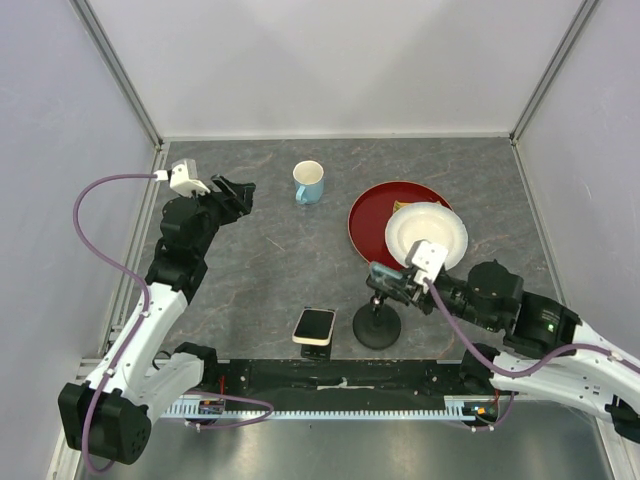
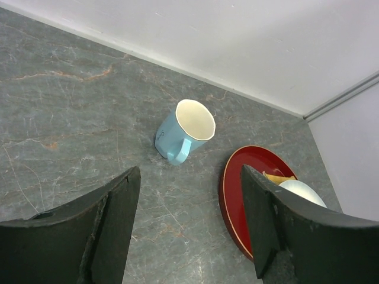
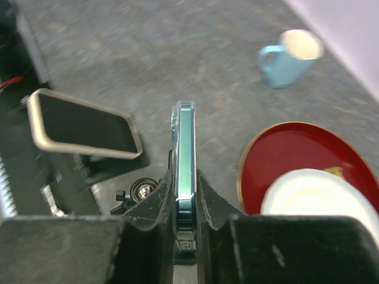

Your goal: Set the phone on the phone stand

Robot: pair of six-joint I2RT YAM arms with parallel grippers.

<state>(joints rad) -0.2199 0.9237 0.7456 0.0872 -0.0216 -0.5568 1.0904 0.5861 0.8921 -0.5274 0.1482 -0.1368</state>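
Grey marbled table [image 1: 270, 260]. The phone [image 1: 314, 325], cream-cased, lies tilted at the near edge, apparently propped on the wedge stand [image 3: 109, 164] beneath it. Just beside it my right claw [image 3: 185, 180] is clamped on a teal-edged slab [image 3: 184, 136], held edge-up over a pole stand [image 1: 378, 330], likely to slot in. My left claw [image 2: 189, 177] hangs wide open, empty, near a blue mug [image 1: 309, 182].

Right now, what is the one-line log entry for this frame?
left gripper open, facing mug | right gripper shut on teal-edged slab over pole stand | phone tilted on phone stand, near edge
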